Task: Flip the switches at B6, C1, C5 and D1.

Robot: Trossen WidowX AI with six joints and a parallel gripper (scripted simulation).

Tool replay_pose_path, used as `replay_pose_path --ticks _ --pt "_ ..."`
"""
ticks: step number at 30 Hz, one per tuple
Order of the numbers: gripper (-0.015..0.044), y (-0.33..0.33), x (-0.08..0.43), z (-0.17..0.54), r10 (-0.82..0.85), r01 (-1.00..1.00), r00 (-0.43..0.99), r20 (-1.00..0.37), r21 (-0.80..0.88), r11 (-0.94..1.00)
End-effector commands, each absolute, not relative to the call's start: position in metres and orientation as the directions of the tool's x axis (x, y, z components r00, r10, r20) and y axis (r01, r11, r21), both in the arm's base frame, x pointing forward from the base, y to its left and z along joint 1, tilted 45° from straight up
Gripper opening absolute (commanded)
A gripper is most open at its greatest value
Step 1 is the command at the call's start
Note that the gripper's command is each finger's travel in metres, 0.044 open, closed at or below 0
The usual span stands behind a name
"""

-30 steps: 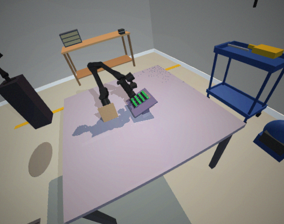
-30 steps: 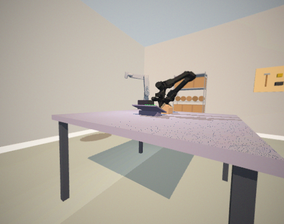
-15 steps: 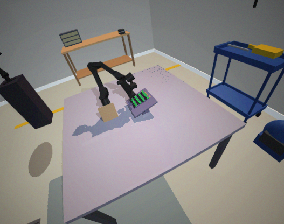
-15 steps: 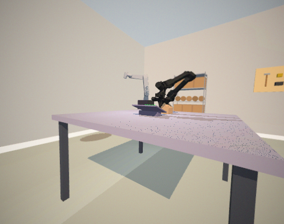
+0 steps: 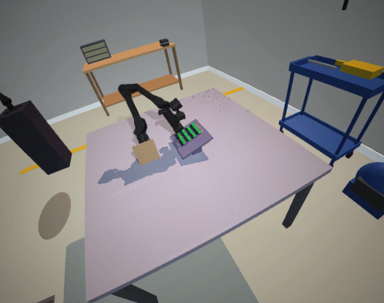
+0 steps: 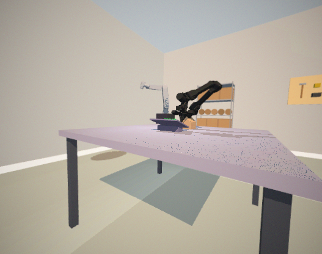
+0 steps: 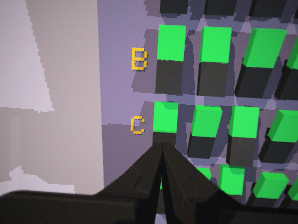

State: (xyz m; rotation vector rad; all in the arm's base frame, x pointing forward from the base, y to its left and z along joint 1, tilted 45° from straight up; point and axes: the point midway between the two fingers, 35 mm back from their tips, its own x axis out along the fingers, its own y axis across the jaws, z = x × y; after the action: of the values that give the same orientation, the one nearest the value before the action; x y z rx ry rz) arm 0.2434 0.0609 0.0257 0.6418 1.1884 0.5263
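The purple switch panel (image 5: pixel 195 147) (image 6: pixel 171 123) (image 7: pixel 115 100) sits tilted on its stand, with rows of green-and-black rocker switches. My gripper (image 5: pixel 179 131) (image 7: pixel 162 149) is shut and holds nothing; its tips are over the black lower end of C1, and I cannot tell whether they touch it. In the wrist view C1 (image 7: pixel 165 117) shows its green end above the tips. D1 is mostly hidden behind the fingers, with only a green sliver showing. B6 and C5 are outside the wrist view and too small to read in the top and exterior views.
Neighbouring switches B1 (image 7: pixel 171 44), C2 (image 7: pixel 206 121) and D2 (image 7: pixel 231 181) are close around the fingers. An orange-tan block (image 5: pixel 146 152) (image 6: pixel 190 124) is at the arm's base, beside the panel. The panel and arm stand on the pale pink table (image 5: pixel 208 193) (image 6: pixel 113 134).
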Motion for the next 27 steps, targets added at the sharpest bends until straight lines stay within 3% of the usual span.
replay_pose_path --ticks 1,27 --pt "0.0000 0.0610 0.2435 0.0246 0.677 -0.036 0.294 -0.675 0.700 0.713" --pt "0.0000 0.0634 0.2445 0.0222 0.677 -0.036 0.294 -0.675 0.700 0.713"
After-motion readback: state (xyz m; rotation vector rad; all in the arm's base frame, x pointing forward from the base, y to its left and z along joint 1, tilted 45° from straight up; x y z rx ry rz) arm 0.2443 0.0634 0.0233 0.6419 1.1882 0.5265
